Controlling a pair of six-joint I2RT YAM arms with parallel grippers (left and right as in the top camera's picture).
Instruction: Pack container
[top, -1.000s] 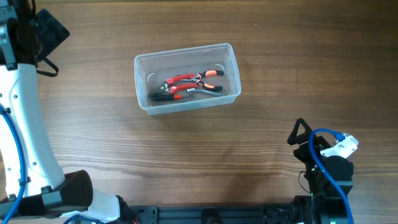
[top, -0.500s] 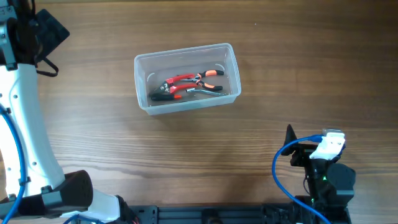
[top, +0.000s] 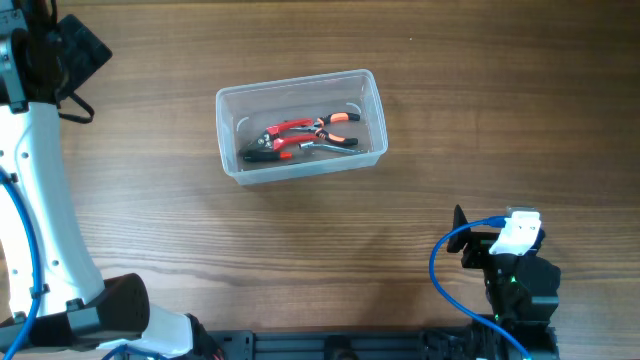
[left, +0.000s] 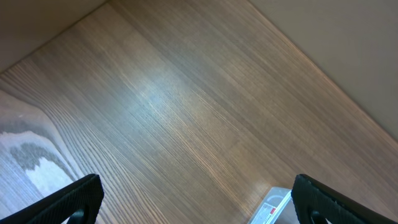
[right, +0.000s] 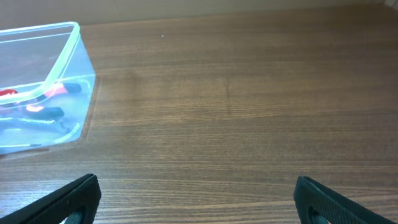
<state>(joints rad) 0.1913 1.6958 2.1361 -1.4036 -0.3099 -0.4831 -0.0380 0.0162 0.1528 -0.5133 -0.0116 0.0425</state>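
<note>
1. At mid-bench, you had the container holding red-handled pliers.
2. Left tool and right tool stood wide and empty, apart from it.
3. Packing looked finished; your next move likely needed only parking.

Container on table, pliers inside (centre)

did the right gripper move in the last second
Yes. In the overhead view the right gripper has shifted left, narrowing its sideways gap to the container, which has not moved.
</note>
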